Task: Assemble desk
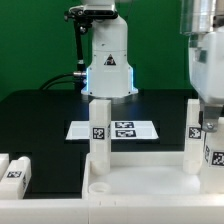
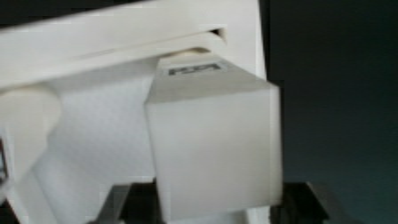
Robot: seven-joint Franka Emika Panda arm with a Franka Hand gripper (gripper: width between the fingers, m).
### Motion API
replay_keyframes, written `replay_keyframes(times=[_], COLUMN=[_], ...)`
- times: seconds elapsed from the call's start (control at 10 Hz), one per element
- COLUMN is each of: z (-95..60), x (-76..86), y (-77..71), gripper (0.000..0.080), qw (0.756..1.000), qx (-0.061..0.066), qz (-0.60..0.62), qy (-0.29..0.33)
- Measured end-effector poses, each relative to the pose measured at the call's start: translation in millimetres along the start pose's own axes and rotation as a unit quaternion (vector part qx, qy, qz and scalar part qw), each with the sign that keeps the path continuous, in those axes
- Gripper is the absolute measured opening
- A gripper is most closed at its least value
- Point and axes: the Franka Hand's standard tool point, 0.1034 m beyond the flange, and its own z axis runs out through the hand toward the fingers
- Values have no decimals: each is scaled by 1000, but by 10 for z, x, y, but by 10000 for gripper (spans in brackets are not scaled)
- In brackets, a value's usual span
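Two legs stand up in the tabletop (image 1: 150, 185) at the back: one leg (image 1: 99, 130) on the exterior view's left, one (image 1: 193, 135) on its right. The gripper (image 2: 210, 205) is clamped on a third leg, at the front right. It looks light, hard and smooth, so hold its flat sides firmly

No words or numbers can be read. A black warning triangle is seen on the robot base (image 1: 109, 68), behind the marker board (image 1: 112, 129); its symbol is blurred.
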Motion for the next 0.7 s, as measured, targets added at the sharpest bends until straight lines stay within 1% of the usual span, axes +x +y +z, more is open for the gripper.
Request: replay_keyframes(times=[0.1, 0.2, 0.3, 0.4, 0.5, 0.6, 0.7], z=[-1, 5, 5, -8, -15, 0, 4], x=[-8, -4, 4, 1, -34, -73, -94], y=[2, 3, 2, 23, -24, 2, 17], gripper=[281, 364, 499, 499, 622, 641, 641], qw=[1000, 1000, 997, 982, 969, 928, 915], qx=[0, 0, 0, -19, -8, -13, -15], qz=[-1, -5, -77, -185, -245, -373, -403], qy=[0, 1, 3, 16, 18, 20, 21])
